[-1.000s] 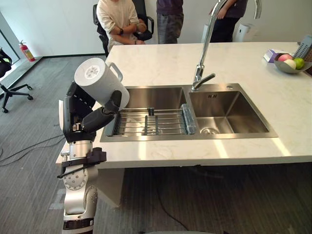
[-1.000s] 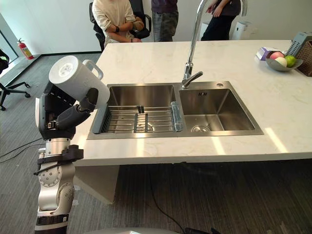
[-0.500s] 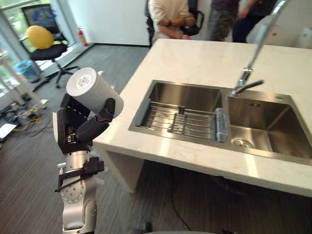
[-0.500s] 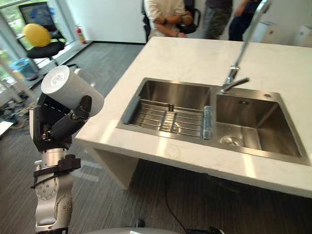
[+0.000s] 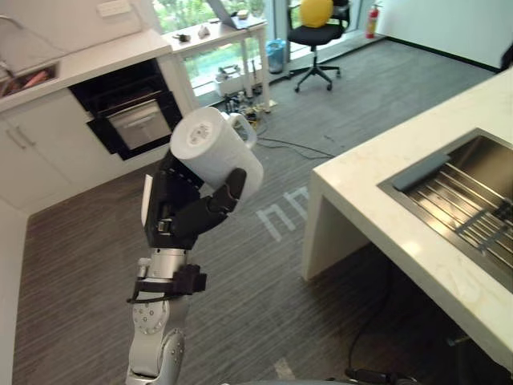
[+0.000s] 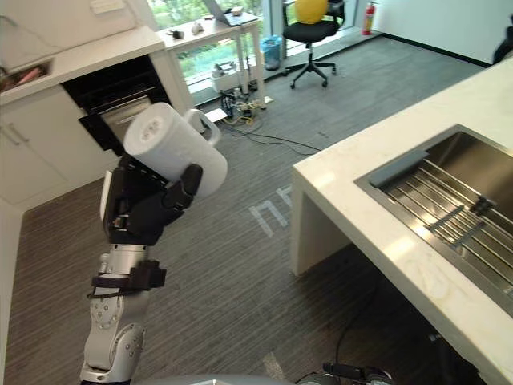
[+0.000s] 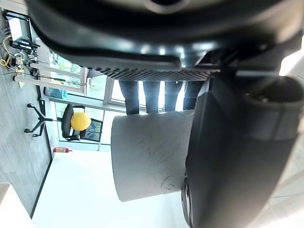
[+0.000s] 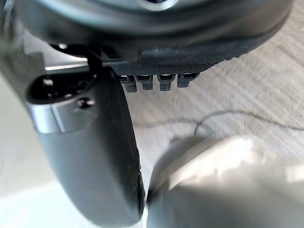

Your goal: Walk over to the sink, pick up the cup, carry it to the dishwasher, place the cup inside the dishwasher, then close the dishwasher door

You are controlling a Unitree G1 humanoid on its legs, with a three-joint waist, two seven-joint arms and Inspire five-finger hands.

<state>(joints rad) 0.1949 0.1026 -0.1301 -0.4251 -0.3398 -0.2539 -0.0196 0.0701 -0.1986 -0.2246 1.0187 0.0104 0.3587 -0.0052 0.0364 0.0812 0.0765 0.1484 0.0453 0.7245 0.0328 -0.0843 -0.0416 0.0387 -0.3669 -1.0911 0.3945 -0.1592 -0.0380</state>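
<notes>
A white cup [image 5: 215, 152] with a handle is held up at chest height, tilted so its flat end faces me. My left hand [image 5: 188, 216] is shut on it, thumb across the side. In the left wrist view the fingers [image 7: 149, 95] and thumb [image 7: 228, 156] wrap the cup [image 7: 149, 156]. A black built-in dishwasher [image 5: 128, 108] stands open in the white cabinets at the far left, well beyond the cup. The steel sink [image 5: 473, 204] lies at the right, in the pale counter [image 5: 385, 224]. My right hand [image 8: 90, 152] hangs over the floor, fingers relaxed.
A white cabinet run with a worktop [image 5: 72, 64] fills the upper left. A small white table [image 5: 224, 36] with cables beneath and an office chair [image 5: 317, 24] carrying a yellow ball stand at the back. Grey floor [image 5: 264, 265] separates the counter from the cabinets.
The whole picture has swung left, so the camera has turned: the sink slid to the right edge and the cabinets with the dishwasher came into view. The cup stays in my left hand.
</notes>
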